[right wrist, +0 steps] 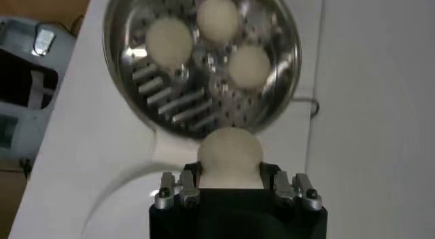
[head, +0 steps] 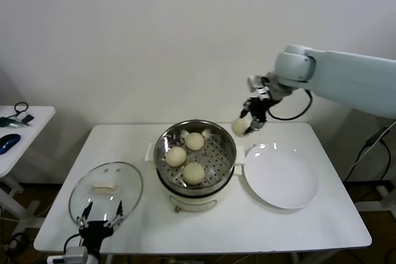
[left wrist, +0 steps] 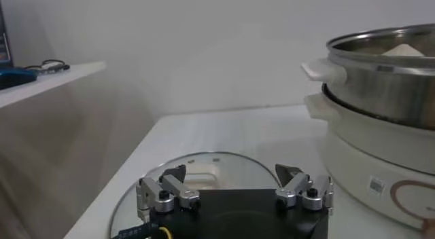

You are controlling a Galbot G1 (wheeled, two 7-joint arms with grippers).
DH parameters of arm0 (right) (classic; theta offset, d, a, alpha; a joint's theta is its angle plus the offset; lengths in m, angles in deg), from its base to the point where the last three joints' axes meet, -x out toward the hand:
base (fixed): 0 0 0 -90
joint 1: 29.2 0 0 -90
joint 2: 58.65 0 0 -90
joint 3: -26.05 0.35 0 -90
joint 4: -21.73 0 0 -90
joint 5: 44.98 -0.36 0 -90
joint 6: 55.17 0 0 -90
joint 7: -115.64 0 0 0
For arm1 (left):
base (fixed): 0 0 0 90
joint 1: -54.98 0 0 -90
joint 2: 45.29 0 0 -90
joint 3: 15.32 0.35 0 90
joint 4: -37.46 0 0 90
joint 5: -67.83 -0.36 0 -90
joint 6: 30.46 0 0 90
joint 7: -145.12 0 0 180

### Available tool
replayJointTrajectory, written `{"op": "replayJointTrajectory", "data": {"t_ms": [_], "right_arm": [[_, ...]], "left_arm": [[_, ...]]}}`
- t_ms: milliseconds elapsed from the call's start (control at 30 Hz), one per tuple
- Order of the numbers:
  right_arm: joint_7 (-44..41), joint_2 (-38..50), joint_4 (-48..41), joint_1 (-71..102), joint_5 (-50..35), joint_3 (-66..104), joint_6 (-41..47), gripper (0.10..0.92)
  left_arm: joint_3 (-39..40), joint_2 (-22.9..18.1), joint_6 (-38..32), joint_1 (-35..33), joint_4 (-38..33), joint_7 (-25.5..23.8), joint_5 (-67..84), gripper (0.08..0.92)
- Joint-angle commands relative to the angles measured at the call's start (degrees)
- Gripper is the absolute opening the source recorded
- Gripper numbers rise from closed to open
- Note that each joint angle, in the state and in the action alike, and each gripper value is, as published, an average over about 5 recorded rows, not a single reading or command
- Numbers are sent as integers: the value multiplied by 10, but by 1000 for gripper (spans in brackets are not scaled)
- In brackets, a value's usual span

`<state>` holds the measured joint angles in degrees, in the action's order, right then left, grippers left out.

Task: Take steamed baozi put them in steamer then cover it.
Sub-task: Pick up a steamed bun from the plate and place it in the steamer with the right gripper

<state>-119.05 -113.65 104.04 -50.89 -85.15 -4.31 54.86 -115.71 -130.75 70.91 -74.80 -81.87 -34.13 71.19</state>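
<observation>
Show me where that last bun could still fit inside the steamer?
The steamer tray holds three baozi on its left, back and front. The bare patch is the right side, between the back bun, the front bun and the right rim. The right gripper holds the fourth baozi just beyond that rim. The white plate is bare too.

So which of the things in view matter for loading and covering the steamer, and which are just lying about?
Job:
- steamer, three baozi on its tray
- fourth baozi, held by the right gripper above the table
- cover, flat on the table by the open left gripper

Lying about:
- white plate
- side table with small items
</observation>
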Motion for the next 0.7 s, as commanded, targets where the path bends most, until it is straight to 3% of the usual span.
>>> {"op": "replayJointTrajectory", "data": {"t_ms": [33, 333, 700], "right_arm": [[53, -109, 54, 13, -58, -14, 48, 594], [64, -119, -23, 127, 51, 3, 50, 596], [71, -113, -34, 165, 77, 14, 53, 594]], "left_arm": [[-4, -5, 0, -3, -3, 0, 1, 823], [-3, -7, 0, -2, -1, 0, 1, 823], [-5, -6, 0, 2, 6, 0, 4, 823]]}}
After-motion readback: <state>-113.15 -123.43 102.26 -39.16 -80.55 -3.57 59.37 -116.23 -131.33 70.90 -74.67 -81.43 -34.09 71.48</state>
